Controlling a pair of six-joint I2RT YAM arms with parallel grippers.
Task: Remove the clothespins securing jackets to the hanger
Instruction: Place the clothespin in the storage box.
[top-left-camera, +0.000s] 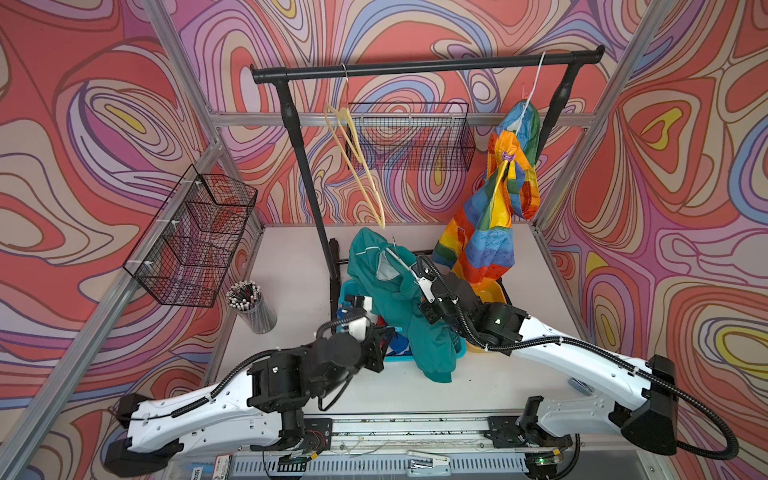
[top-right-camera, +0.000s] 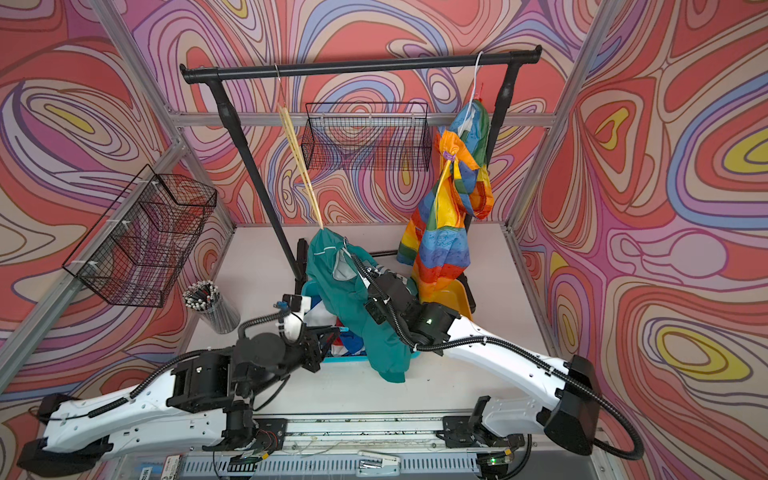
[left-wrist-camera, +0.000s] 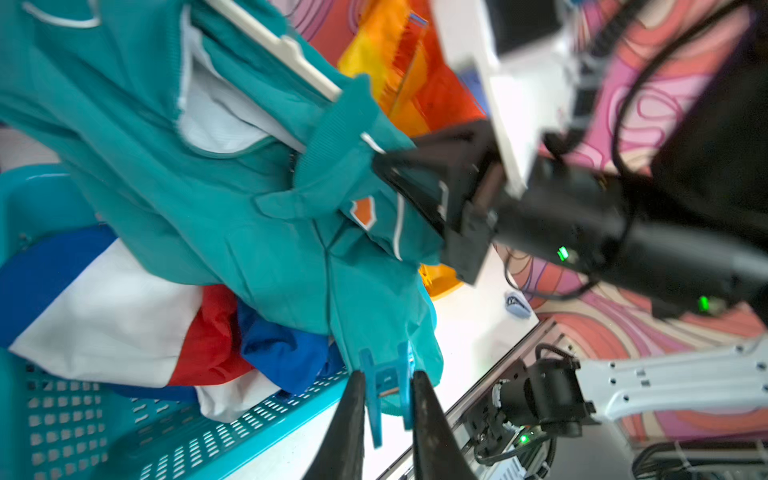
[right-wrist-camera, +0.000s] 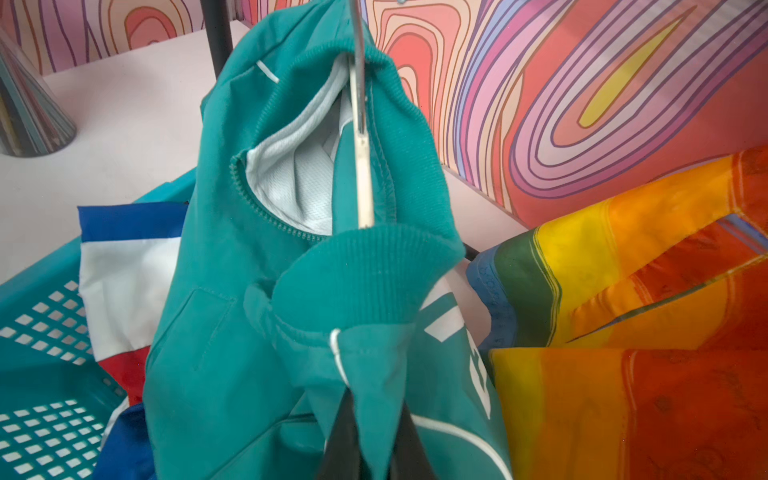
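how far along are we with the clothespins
Done: blue jacket lies in the basket. In hand: left gripper pinches a blue clothespin by the teal jacket, which right gripper holds. Left: rainbow jacket hangs on the rail, purple clothespin on it.

The surface (top-left-camera: 286, 266) is a pale, matt top bounded by an aluminium frame. A teal perforated basket (top-left-camera: 397, 360) stands at its centre, with a yellow bin (top-left-camera: 493, 291) just beside it on the robot's right. The black foot of the garment rack (top-left-camera: 333, 270) stands behind the basket. A clear cup of pencils (top-left-camera: 254, 311) stands apart on the robot's left. A small blue-grey object (top-left-camera: 581, 385), too small to identify, lies near the right edge. The teal jacket (top-left-camera: 434, 365) drapes over the basket's front rim down to the surface.
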